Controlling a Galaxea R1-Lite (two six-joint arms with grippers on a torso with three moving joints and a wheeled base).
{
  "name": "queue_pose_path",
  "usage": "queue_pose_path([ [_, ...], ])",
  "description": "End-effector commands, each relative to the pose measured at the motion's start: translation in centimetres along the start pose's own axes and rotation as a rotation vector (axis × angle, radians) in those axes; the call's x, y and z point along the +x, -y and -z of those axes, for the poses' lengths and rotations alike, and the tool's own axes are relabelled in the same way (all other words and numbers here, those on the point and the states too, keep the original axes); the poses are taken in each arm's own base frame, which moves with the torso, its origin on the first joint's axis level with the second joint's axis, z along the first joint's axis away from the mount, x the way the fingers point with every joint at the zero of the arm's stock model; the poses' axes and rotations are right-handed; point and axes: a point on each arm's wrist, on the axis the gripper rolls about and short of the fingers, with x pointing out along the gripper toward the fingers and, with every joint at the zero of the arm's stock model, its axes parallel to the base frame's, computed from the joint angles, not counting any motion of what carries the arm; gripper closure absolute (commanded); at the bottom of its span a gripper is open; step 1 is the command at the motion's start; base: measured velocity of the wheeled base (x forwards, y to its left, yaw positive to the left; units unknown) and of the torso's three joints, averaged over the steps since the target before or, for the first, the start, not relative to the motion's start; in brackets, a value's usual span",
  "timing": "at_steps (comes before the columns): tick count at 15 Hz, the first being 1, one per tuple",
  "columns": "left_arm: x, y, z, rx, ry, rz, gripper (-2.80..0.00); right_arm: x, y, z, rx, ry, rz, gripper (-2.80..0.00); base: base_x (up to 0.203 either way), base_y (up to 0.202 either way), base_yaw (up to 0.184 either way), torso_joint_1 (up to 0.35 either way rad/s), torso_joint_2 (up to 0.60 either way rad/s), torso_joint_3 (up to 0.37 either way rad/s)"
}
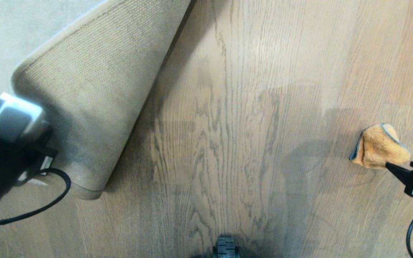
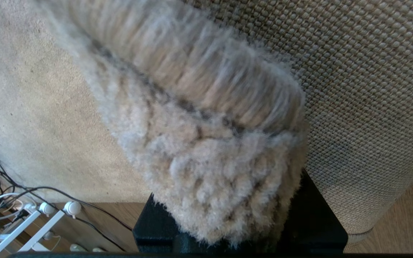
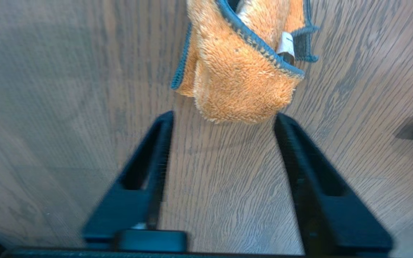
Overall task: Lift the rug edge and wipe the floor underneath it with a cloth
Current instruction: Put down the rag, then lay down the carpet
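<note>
left gripper (image 2: pixel 228 236) pinches the fluffy rug edge (image 2: pixel 210 150); right gripper (image 3: pixel 224 122) gapes before the fuzzy cloth (image 3: pixel 238 82).

Both arms are black, the left one (image 1: pixel 2 157) bearing a white-grey block and a looping black cable (image 1: pixel 41 204).

The left tool (image 2: pixel 238 236) sits mostly buried (pile covers it) behind the rug edge (image 2: pixel 206 150).

Soft daylight, faint shadows, slight blur.
</note>
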Motion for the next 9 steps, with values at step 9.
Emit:
queue_pose_path([
  [9, -0.1, -0.1, -0.1, 0.002, -0.003, -0.019, 0.0, -5.8, -1.6, 0.3, -0.023, 0.07, -0.071, 0.0, 0.0, 0.0, 0.0, 0.0, 0.0, 0.0],
])
